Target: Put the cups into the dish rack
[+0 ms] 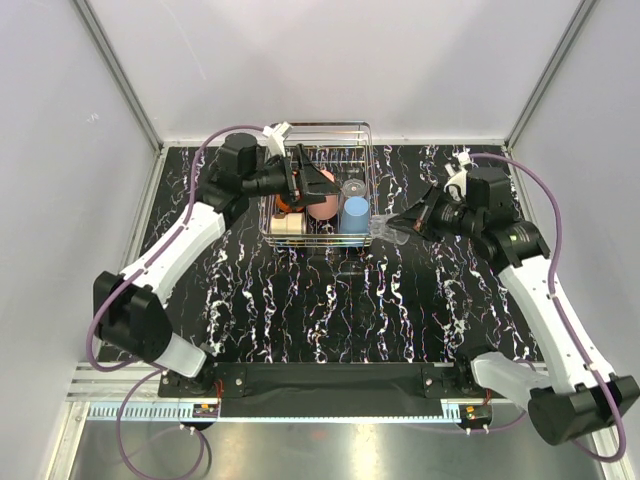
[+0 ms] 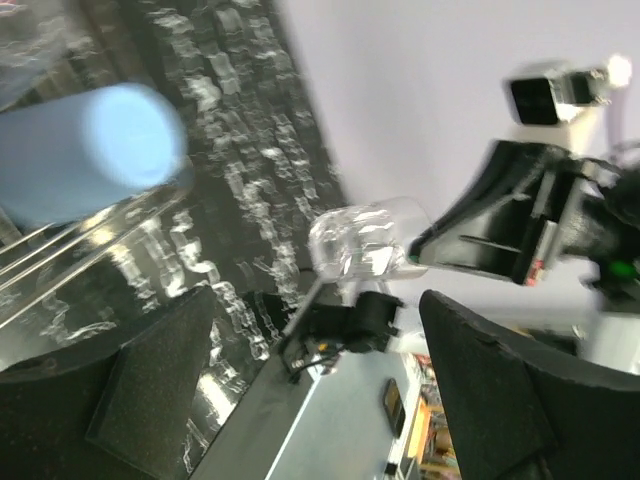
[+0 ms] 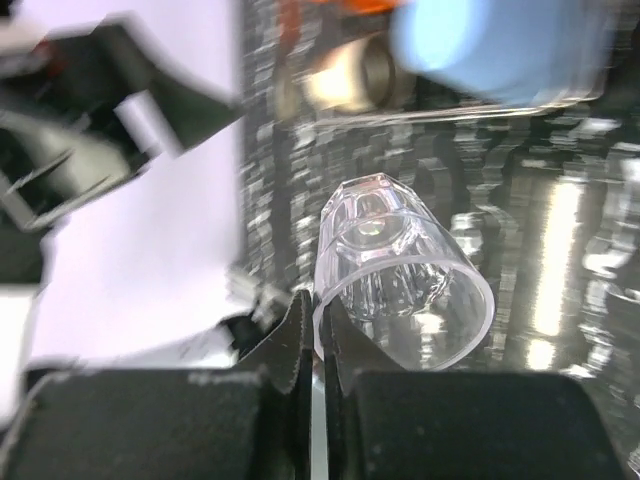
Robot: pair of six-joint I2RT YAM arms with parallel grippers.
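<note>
Top external: high behind both bases (image 1: 186, 382), facing down, whole table (image 1: 300, 310). Left wrist: looks out between its fingers (image 2: 500, 395) (blurred); clear glass (image 2: 365, 240) beyond them. Right wrist: very near, clear glass (image 3: 400, 260) at its fingertips (image 3: 297, 345). All three share light blue cup (image 1: 355, 213).

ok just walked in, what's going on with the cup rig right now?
The right gripper is shut on the rim of a clear glass and holds it tilted at the right side of the dish rack, not yet inside. The left gripper hangs open over the rack's left half, holding nothing. In the rack are a light blue cup, a salmon-pink tumbler, a beige cup and an orange mug.
</note>
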